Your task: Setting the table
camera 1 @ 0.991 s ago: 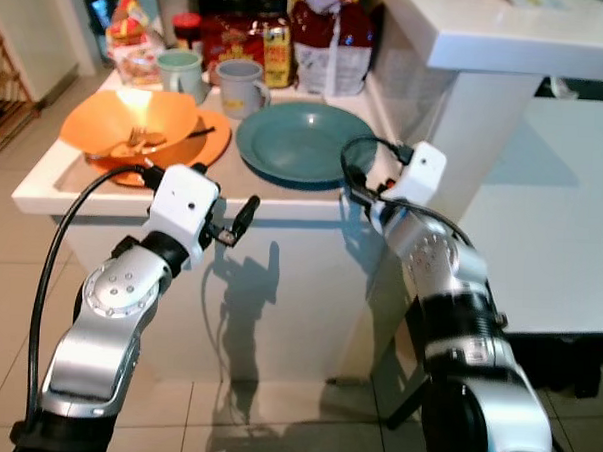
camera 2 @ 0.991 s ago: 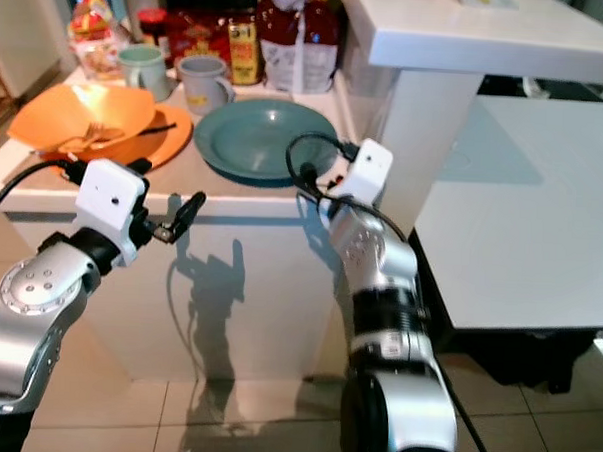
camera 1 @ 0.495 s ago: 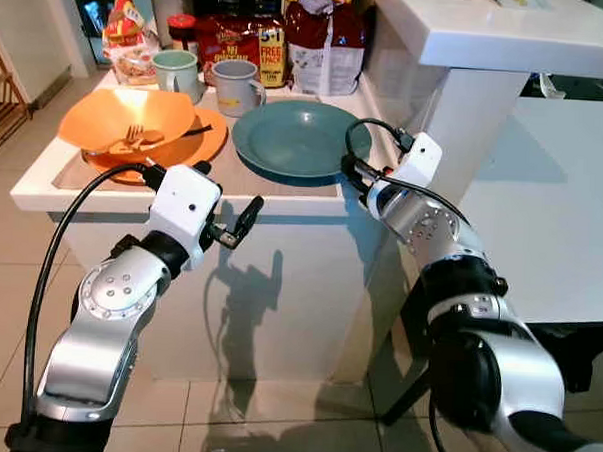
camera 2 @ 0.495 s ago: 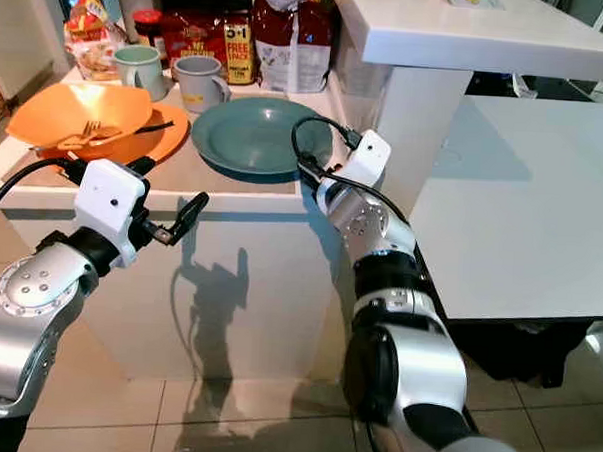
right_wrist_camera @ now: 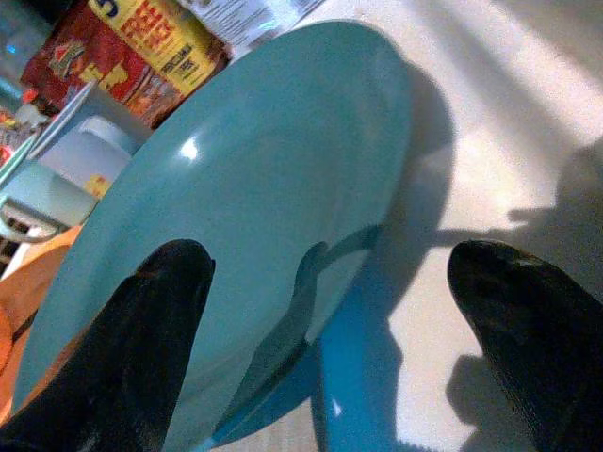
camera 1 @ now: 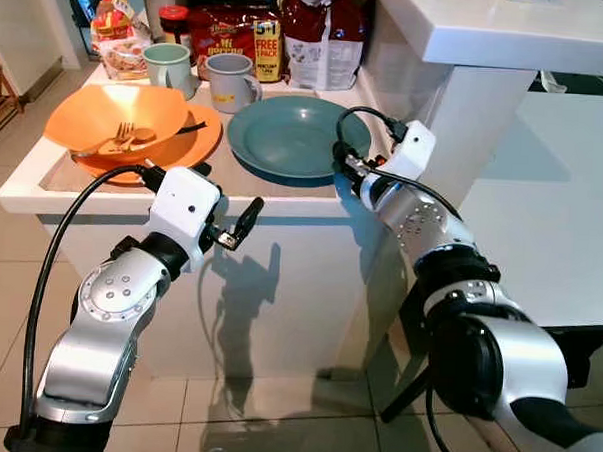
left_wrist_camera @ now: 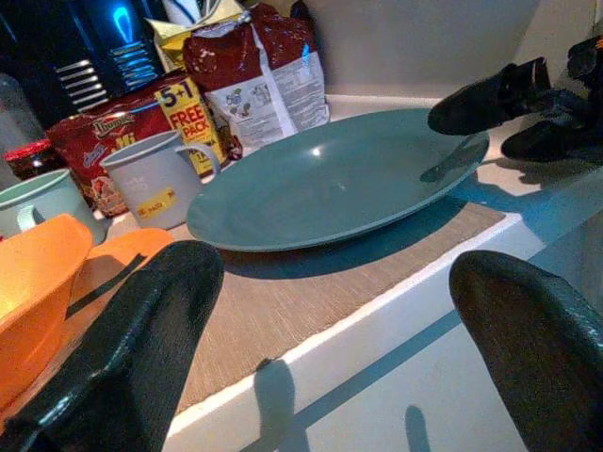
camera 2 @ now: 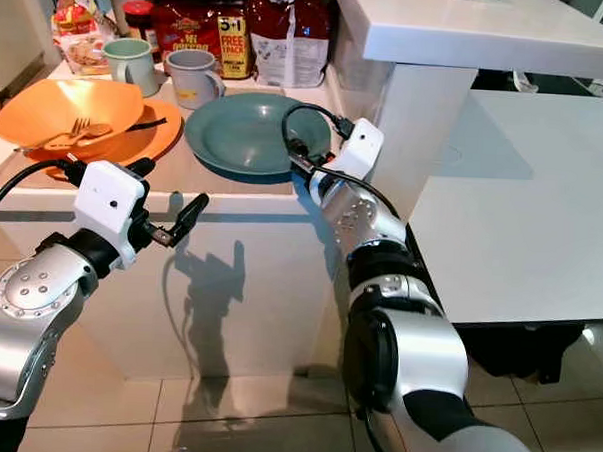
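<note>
My right gripper is spread wide at the teal plate, at its 3 o'clock rim. If I close too shallow, the plate may slip. My left gripper waits open just in front of the counter edge, above its top.

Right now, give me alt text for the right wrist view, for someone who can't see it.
The right gripper reaches for the near rim of a teal plate on a white counter, its two black fingers spread apart, one over the plate and one over the counter. Behind the plate are a grey mug and red snack packs.
</note>
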